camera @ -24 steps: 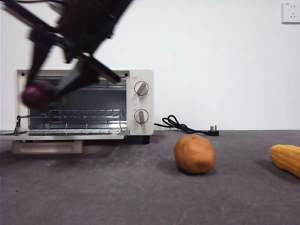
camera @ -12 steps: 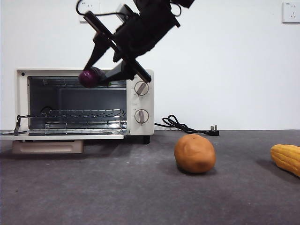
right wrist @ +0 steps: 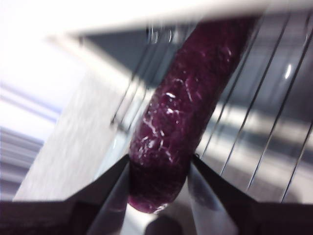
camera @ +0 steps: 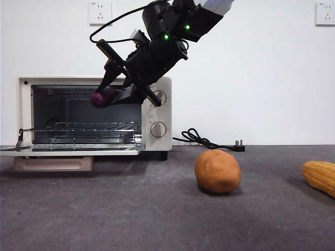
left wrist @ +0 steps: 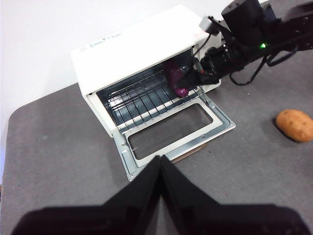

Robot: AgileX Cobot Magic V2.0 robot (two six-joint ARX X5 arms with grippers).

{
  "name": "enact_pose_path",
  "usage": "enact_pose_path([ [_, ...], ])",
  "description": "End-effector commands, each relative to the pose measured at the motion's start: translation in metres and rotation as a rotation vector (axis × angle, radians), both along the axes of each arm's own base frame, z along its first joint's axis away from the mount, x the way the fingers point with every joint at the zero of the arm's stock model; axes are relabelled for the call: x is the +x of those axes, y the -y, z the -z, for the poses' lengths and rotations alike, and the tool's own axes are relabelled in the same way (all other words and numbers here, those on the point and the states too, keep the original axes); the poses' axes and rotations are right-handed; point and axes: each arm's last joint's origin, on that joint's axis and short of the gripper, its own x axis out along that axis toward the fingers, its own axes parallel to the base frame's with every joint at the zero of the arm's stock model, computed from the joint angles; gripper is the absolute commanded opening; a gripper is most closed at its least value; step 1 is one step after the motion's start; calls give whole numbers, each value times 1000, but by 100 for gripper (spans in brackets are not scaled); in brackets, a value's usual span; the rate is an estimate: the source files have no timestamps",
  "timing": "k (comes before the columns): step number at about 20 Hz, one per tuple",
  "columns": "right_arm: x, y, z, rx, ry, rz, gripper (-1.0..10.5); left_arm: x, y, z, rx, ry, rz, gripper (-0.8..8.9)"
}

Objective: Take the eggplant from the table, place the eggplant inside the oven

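Overall light: bright, even and white, with no single lamp visible.
Front view sharpness: crisp on the oven (camera: 94,116), potato (camera: 218,171) and corn cob (camera: 319,177); the nearest strip of table (camera: 131,214) looks slightly soft.
Shadows: soft, short dark patches lie on the table under the potato, the corn cob and the open oven door.
Glow: two small green lights shine on the dark arm in the front view.
Left wrist view: clear, with the wall washed to plain white; the left gripper (left wrist: 160,169) is a featureless black shape.
Right wrist view: heavily blurred and streaked; the pale oven side is blown out to white, and the eggplant (right wrist: 183,117) carries small white glints between the right gripper (right wrist: 159,183) jaws.
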Motion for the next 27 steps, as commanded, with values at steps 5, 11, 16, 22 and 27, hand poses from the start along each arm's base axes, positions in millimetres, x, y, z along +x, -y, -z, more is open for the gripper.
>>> enact_pose_path([
  [5,20,-12,38,-33,-65,43,-12,1,0,1,-6,-2,-3,-6],
  [11,20,-14,41,-69,-45,105,169,1,0,1,-4,-3,-3,-6],
  [16,20,-15,40,-67,-37,111,314,1,0,1,-4,-3,-2,-6],
  [22,16,-21,39,-62,-29,101,353,1,0,1,-5,-3,-3,-6],
  [27,17,-24,25,-43,-3,95,417,1,0,1,-5,-3,-3,-6],
])
